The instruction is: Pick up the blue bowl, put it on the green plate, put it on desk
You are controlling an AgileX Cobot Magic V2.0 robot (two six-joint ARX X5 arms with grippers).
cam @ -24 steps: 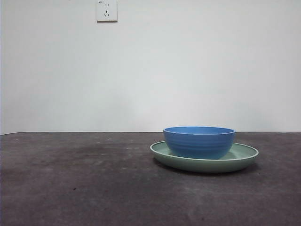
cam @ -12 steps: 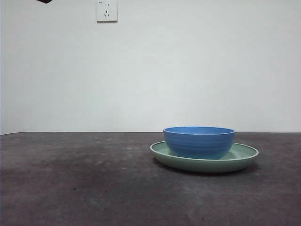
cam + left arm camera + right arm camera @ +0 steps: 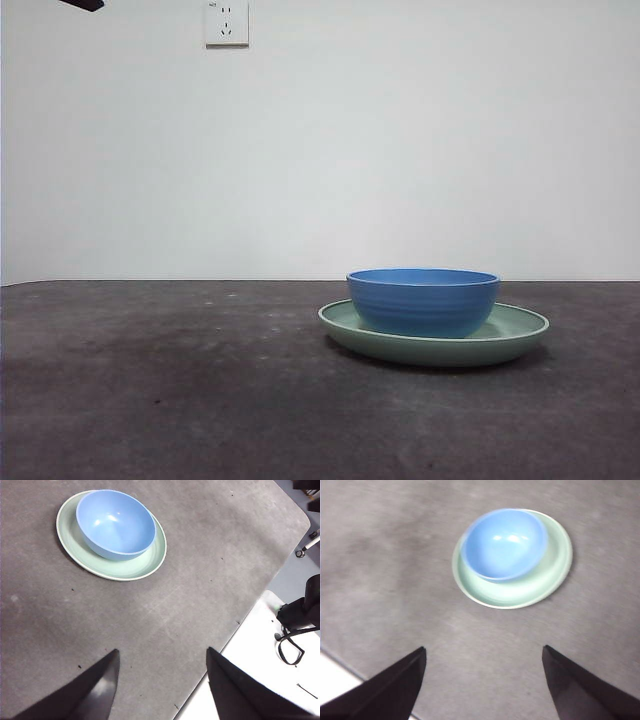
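On the desk [image 3: 160,400] the blue bowl [image 3: 423,300] sits in the green plate [image 3: 520,335]; both grippers' jaws hang wide above, empty.

Left gripper [image 3: 162,687] and right gripper [image 3: 482,680] — both raised high above the desk [image 3: 200,400], fingers spread wide, nothing held.

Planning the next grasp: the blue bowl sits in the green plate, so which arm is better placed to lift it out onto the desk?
Probably the right. Both grippers, left and right, hang open above the desk, but the right wrist view faces the blue bowl on the green plate more squarely.
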